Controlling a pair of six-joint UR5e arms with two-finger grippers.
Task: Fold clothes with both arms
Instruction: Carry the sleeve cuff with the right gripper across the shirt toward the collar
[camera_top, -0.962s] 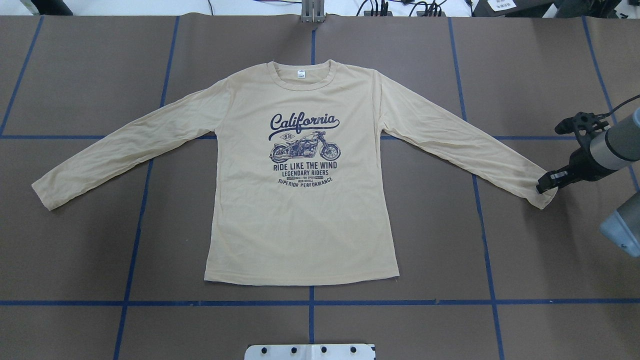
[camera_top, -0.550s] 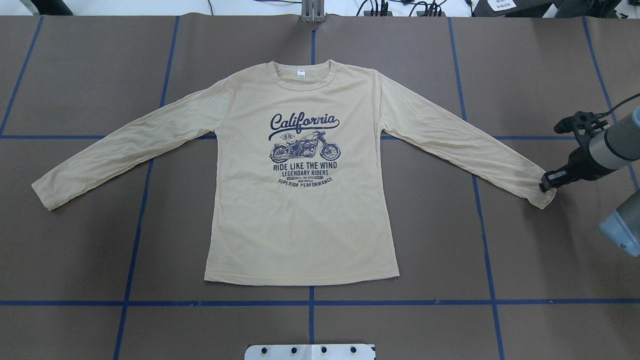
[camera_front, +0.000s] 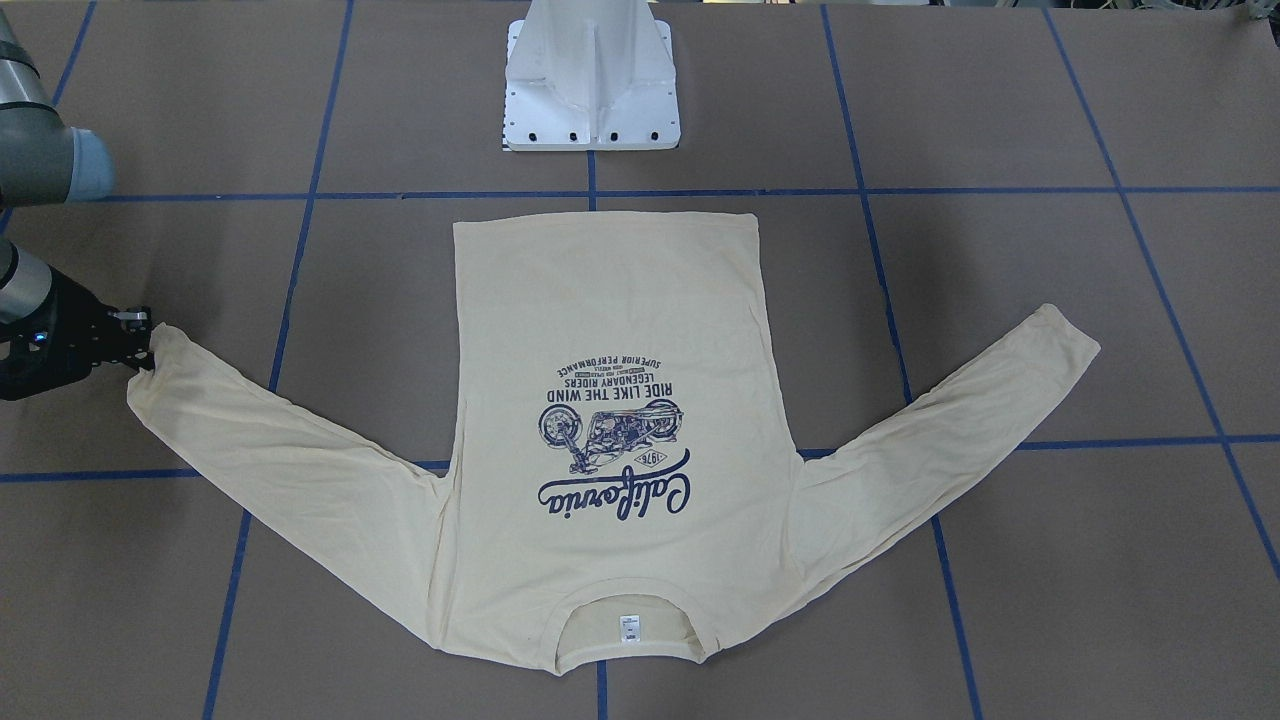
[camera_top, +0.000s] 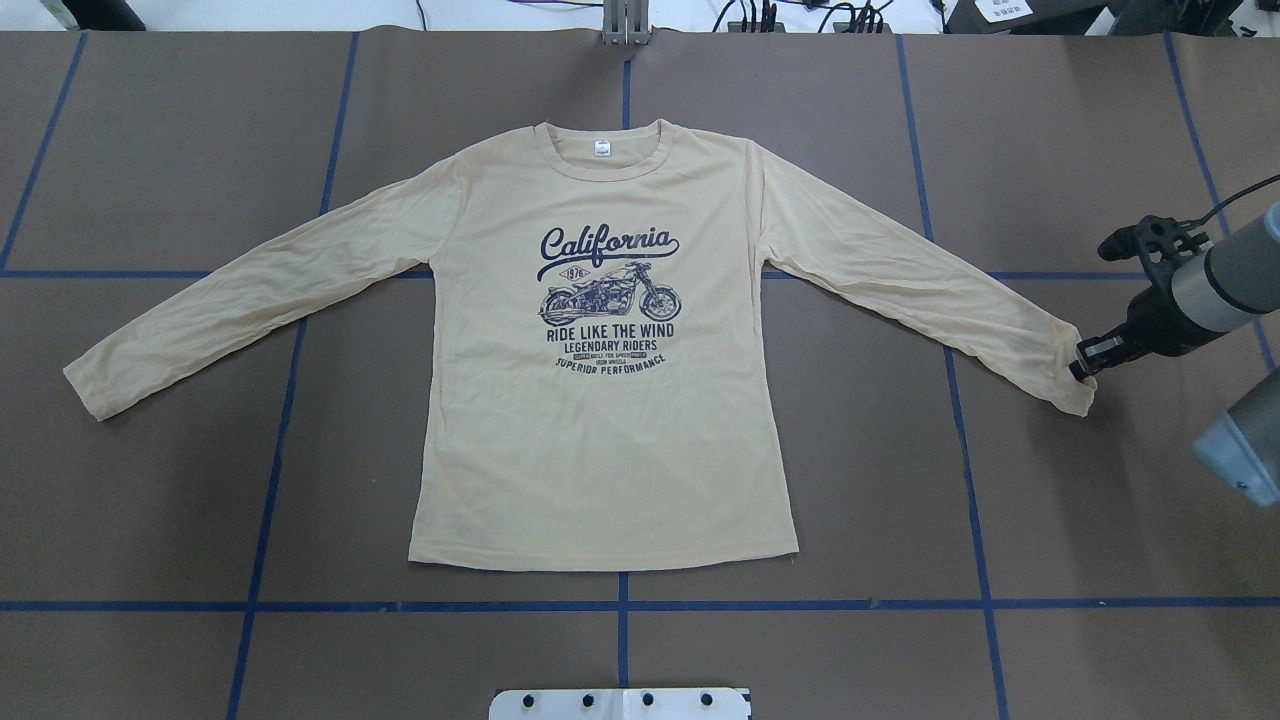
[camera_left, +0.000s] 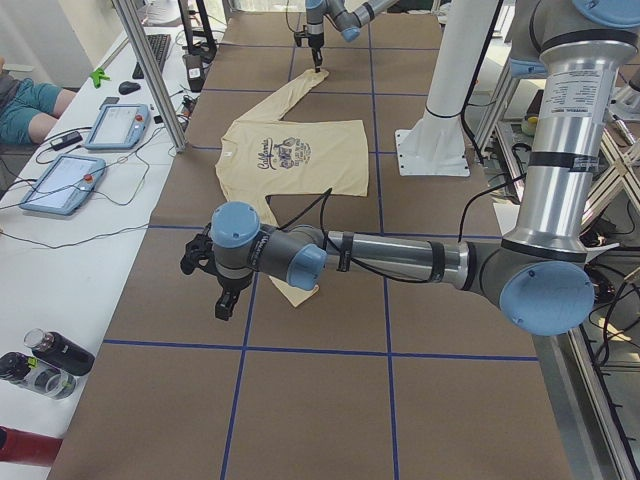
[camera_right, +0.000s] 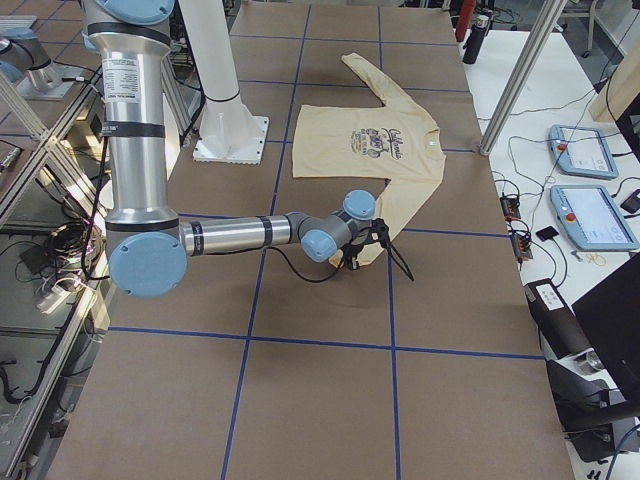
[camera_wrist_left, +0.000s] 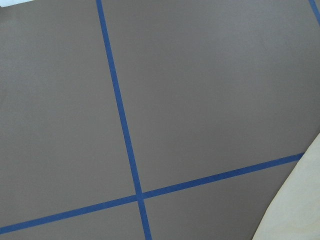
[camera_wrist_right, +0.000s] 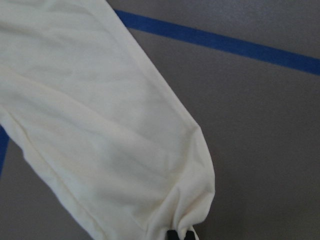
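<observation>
- Overhead exterior shows the shirt spread flat and print-up on the table. Its sleeves are angled outward, so each arm has a cuff on its own side.
- Our right hand is closed on the right cuff. The sleeve runs away from its fingertips, and the shirt's body lies well apart from it.
- In the right wrist view the thin cloth gathers into small pleats at the pinch. We read that as a firm hold on the very end of the sleeve.
- Our left hand hangs over the table just past the left cuff. Its camera sees only table, tape and a corner of cloth at the frame's edge. We cannot tell whether its jaws are wide or narrow.
- We judge that the folding has not begun. Gripping at the cuff should let the whole sleeve follow when it is carried across the body.
</observation>
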